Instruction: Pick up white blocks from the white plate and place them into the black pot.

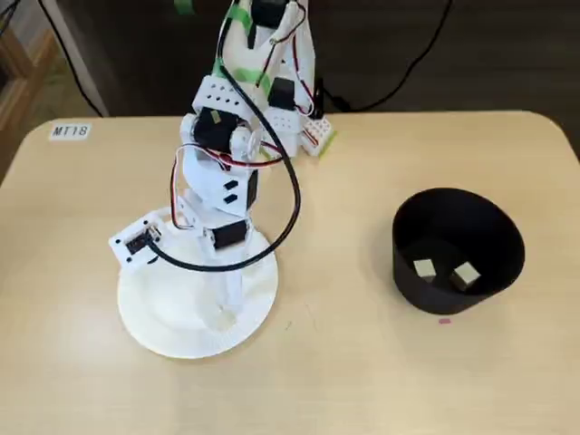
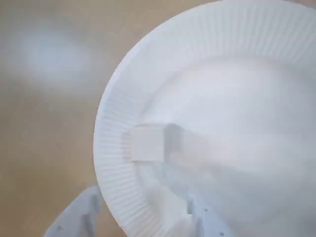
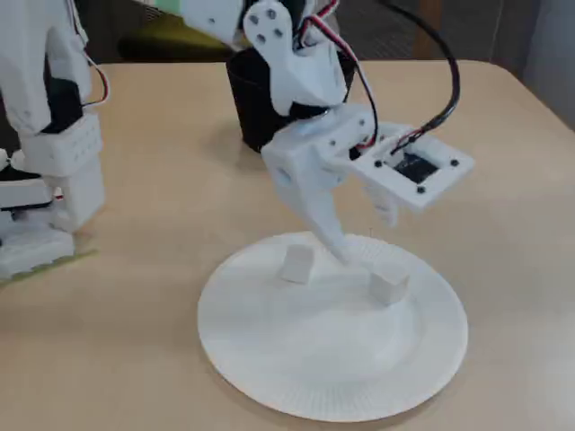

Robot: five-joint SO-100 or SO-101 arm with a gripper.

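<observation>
The white plate [image 3: 332,359] lies under my arm, with two white blocks [image 3: 297,262] [image 3: 389,285] on it. My gripper [image 3: 364,235] hangs open just above the plate between them, one finger reaching down near the surface. In the wrist view a blurred block [image 2: 148,143] sits by the plate's ribbed rim [image 2: 111,163], just beyond my open gripper [image 2: 142,195], with nothing held. In a fixed view the black pot [image 1: 494,236] stands at the right, well apart from the plate [image 1: 154,308], and holds two blocks [image 1: 423,267] [image 1: 466,275]. My arm hides much of the plate there.
The arm's base [image 3: 49,162] stands at the table's back edge, with its cable [image 1: 290,199] looping over the plate. A small label [image 1: 70,130] sits at the far left corner. Bare tabletop [image 1: 335,344] lies between plate and pot.
</observation>
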